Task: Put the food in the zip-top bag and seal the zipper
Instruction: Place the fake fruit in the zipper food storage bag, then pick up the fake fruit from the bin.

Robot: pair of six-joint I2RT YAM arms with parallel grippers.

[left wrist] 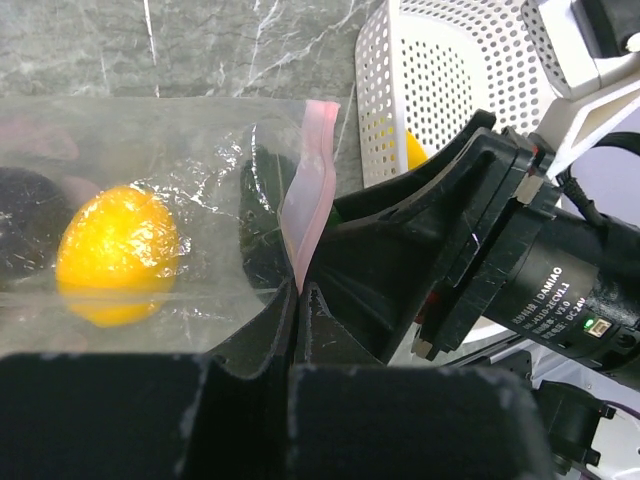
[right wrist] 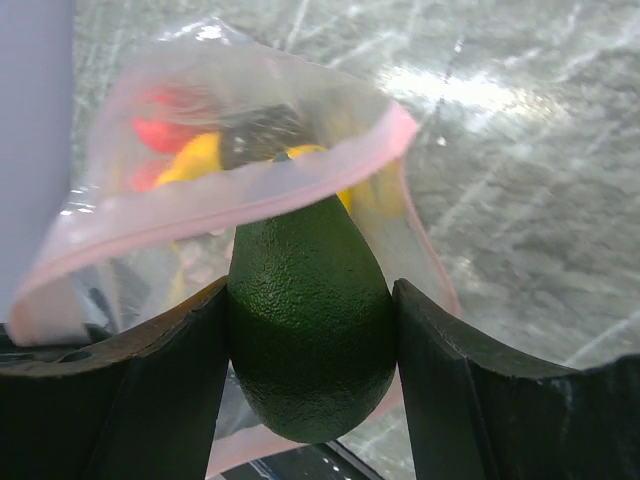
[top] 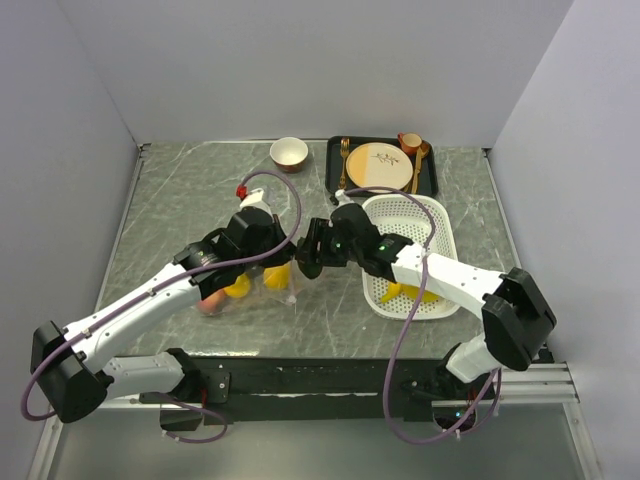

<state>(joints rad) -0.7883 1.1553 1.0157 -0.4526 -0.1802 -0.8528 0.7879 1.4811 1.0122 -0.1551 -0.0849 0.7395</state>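
We find the left gripper (left wrist: 298,300) with its black fingers pressed together, pinching the long, narrow, pale pink zipper (left wrist: 318,170) of the clear, crinkly zip-top bag (left wrist: 180,150) at one end of the bag's mouth. The right gripper (right wrist: 310,300) has its jaws spread wide and clamped on either side of a dark green, pear-shaped plastic avocado (right wrist: 310,340), whose narrow end pokes just inside the open mouth, under the upper run of the pink strip. Beyond that lip, we make out more food through the plastic: a round orange-yellow fruit (left wrist: 118,255), a red piece (right wrist: 160,130) and a dark ball, which is mostly cut off at the left edge of the left wrist view. From above, the two grippers meet nose to nose near the middle of the grey marbled table (top: 180,190), and the bag lies on its surface just left of them, under the left arm. To the right sits the white perforated basket (top: 443,228), under the right forearm, with yellow pieces (top: 395,292) in its near end. At the far side we see a small brown-and-white bowl (top: 289,153) and, right of it, a black tray (top: 335,165) carrying a beige plate (top: 385,165), cutlery and a small cup (top: 410,142).
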